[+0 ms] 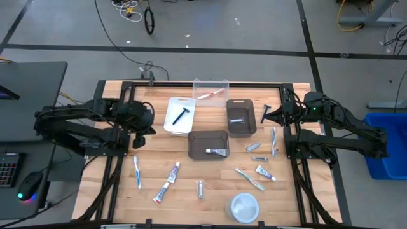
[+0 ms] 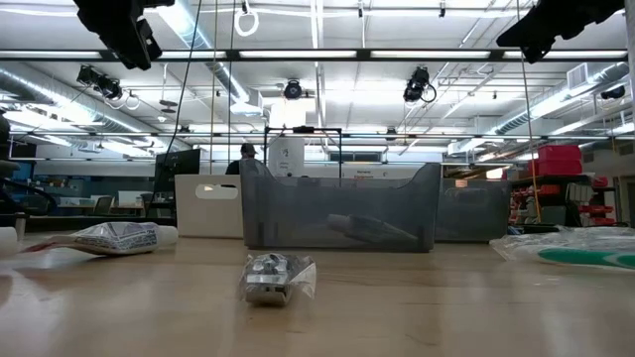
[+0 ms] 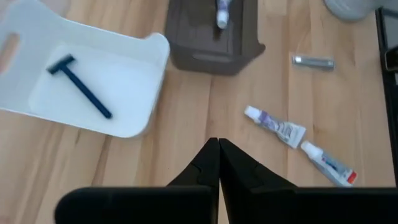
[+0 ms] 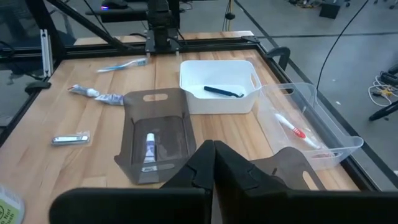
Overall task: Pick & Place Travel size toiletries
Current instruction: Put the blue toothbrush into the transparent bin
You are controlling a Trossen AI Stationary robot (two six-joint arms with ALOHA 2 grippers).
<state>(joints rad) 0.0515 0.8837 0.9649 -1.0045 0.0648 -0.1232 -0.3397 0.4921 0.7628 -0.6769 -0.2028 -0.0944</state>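
Observation:
The toiletries lie scattered on the wooden table: a blue toothbrush (image 1: 137, 170), toothpaste tubes (image 1: 174, 170) (image 1: 266, 172), a silvery nail clipper and a dark razor (image 1: 266, 113) by the right edge. Some lie in bins: a razor (image 3: 79, 88) in the white bin (image 1: 180, 116), a toothbrush (image 4: 291, 126) in the clear bin (image 1: 211, 91), and a tube (image 4: 149, 147) in a dark grey bin (image 1: 208, 145). My left gripper (image 3: 217, 146) is shut and empty, raised beside the white bin. My right gripper (image 4: 213, 146) is shut and empty, raised near the right edge.
A second dark grey bin (image 1: 241, 117) holds a silvery item. A round white dish (image 1: 244, 207) stands near the near edge. More small tubes (image 1: 253, 147) and toothbrushes (image 1: 274, 141) (image 1: 249, 179) lie on the right half. A black frame borders the table.

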